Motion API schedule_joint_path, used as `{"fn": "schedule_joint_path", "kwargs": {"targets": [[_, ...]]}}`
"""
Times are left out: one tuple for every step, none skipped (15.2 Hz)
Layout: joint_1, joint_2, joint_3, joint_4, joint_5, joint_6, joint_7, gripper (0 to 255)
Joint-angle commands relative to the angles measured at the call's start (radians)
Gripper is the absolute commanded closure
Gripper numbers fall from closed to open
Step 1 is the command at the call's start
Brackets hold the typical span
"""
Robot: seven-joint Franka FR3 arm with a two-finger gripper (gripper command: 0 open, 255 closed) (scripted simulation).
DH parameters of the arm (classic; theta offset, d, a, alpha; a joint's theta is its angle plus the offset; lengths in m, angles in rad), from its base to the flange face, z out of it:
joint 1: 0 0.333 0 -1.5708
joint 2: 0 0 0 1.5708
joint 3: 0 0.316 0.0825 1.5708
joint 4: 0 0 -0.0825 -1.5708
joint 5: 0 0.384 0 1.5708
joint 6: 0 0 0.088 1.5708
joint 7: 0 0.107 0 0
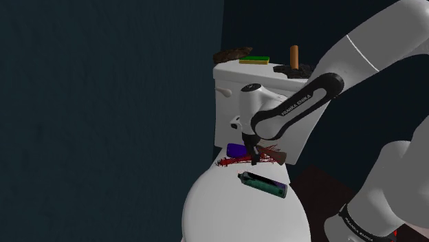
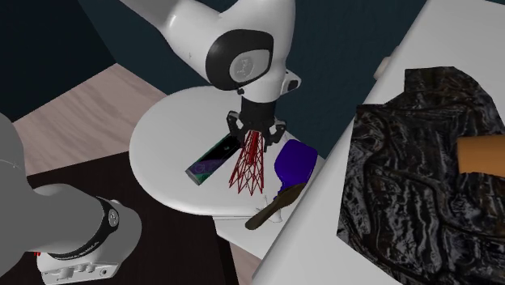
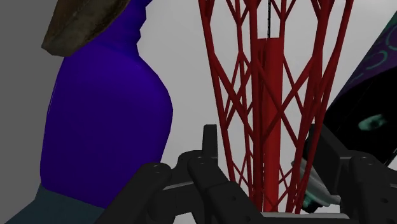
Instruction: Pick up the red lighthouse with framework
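A red lattice lighthouse (image 1: 229,161) (image 2: 251,168) (image 3: 270,95) lies flat on the white toilet lid (image 1: 234,206) (image 2: 166,138). My black gripper (image 1: 256,158) (image 2: 252,131) (image 3: 264,149) points down onto its narrow end, and the two fingers clasp the framework from both sides. The tower still rests on the lid. Close on one side lies a purple bottle with a brown object against it. On the other side is a dark bottle with green and purple print (image 1: 265,184) (image 2: 212,156) (image 3: 372,108).
The white tank (image 1: 230,96) rises just behind the lid. A dark crumpled cloth (image 1: 234,53) (image 2: 413,162), a green flat block (image 1: 256,60) and a brown cylinder (image 1: 294,57) (image 2: 483,154) sit on its top. Dark walls surround the toilet.
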Motion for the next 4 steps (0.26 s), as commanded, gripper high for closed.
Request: {"fn": "schedule_joint_path", "kwargs": {"targets": [[0.0,-0.023,0.0,0.006,0.004,-0.029,-0.005,255],[0.001,-0.035,0.001,0.008,0.005,-0.044,-0.007,255],[0.001,-0.037,0.001,0.009,0.006,-0.046,-0.007,255],[0.001,-0.037,0.001,0.009,0.006,-0.046,-0.007,255]]}}
